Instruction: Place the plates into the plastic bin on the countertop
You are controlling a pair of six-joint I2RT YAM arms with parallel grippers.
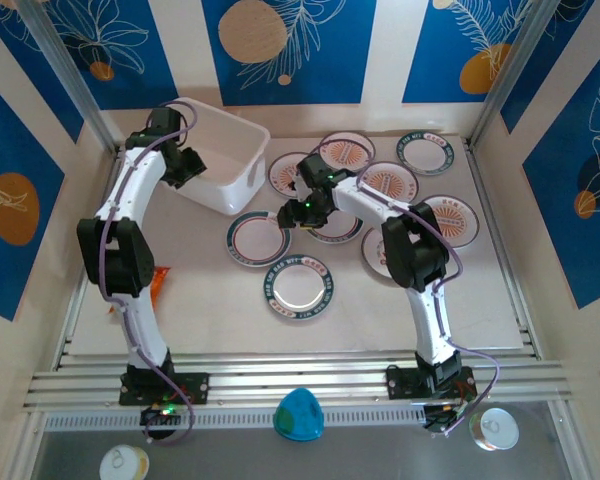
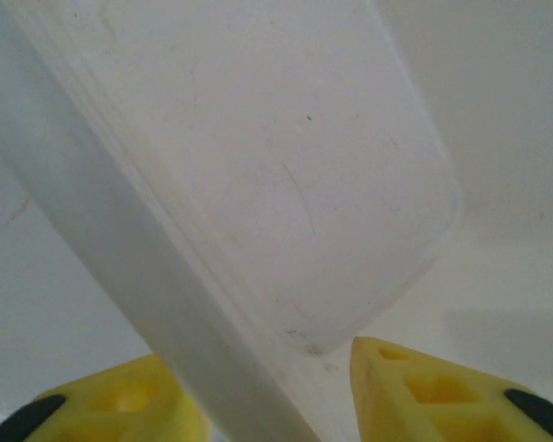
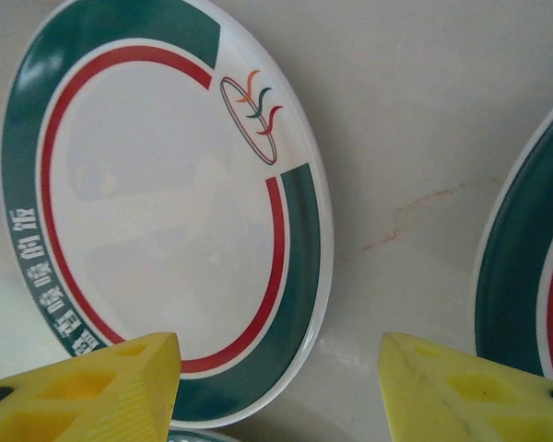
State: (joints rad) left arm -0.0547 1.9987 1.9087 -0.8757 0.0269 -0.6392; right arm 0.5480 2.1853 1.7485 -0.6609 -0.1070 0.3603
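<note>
The translucent white plastic bin (image 1: 223, 158) stands at the back left of the countertop (image 1: 200, 310). My left gripper (image 1: 184, 166) sits astride its near-left wall. In the left wrist view the bin's rim (image 2: 180, 276) runs between the yellow fingers (image 2: 442, 396), and my left gripper (image 2: 267, 357) is partly open, still closing on it. Several plates lie flat to the right of the bin. My right gripper (image 1: 288, 214) hovers open over the edge of a green-rimmed plate (image 1: 257, 240). That plate (image 3: 166, 203) lies below my right gripper (image 3: 281, 348), with nothing held. Another plate's rim (image 3: 525, 276) shows at the right.
More plates lie at the back (image 1: 346, 150), the right (image 1: 450, 218) and the front middle (image 1: 299, 290). A small orange item (image 1: 158, 285) lies by the left arm. Aluminium rails (image 1: 300, 380) edge the front, with a teal object (image 1: 299, 415) beyond them. Patterned walls close in the sides.
</note>
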